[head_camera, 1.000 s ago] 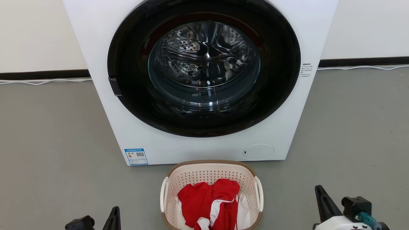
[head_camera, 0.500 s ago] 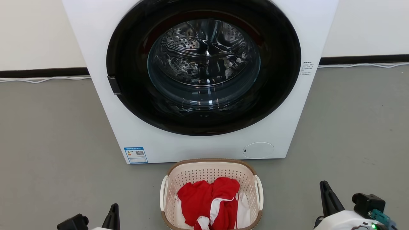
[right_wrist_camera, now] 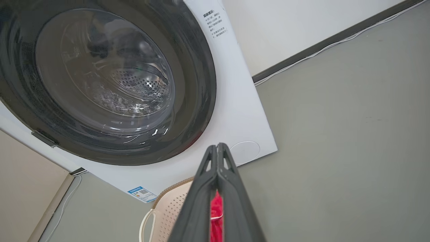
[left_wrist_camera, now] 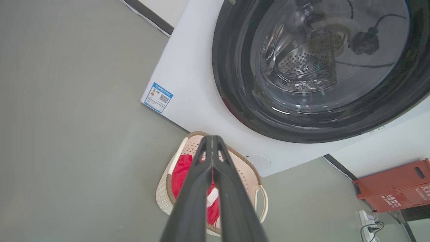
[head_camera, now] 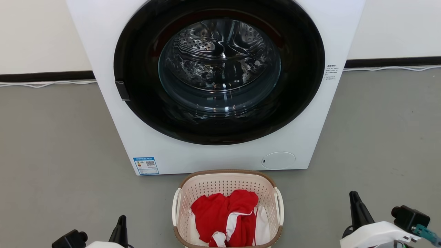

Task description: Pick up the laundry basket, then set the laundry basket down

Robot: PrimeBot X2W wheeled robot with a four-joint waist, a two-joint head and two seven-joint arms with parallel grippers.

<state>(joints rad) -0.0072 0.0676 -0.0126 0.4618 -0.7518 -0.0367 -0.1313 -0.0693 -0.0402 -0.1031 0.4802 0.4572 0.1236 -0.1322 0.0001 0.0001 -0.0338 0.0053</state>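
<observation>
Clenched empty: left gripper (head_camera: 121, 225) at 8 o'clock, right gripper (head_camera: 355, 205) at 3 o'clock of laundry basket (head_camera: 227, 175) (clothes (head_camera: 224, 213) inside). Unopened, could shove or tip it.

laundry basket (head_camera: 220, 186) just before washing machine (head_camera: 103, 51) | clothes (head_camera: 220, 213) in laundry basket | left gripper (head_camera: 121, 220) front-left of washing machine | right gripper (head_camera: 352, 196) front-right

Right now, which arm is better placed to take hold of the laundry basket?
Left, narrowly. In the head view the left pincer stands nearer the left handle of the laundry basket than the right pincer does to the right handle. Both are shut and clear of it, so either must open first.
</observation>
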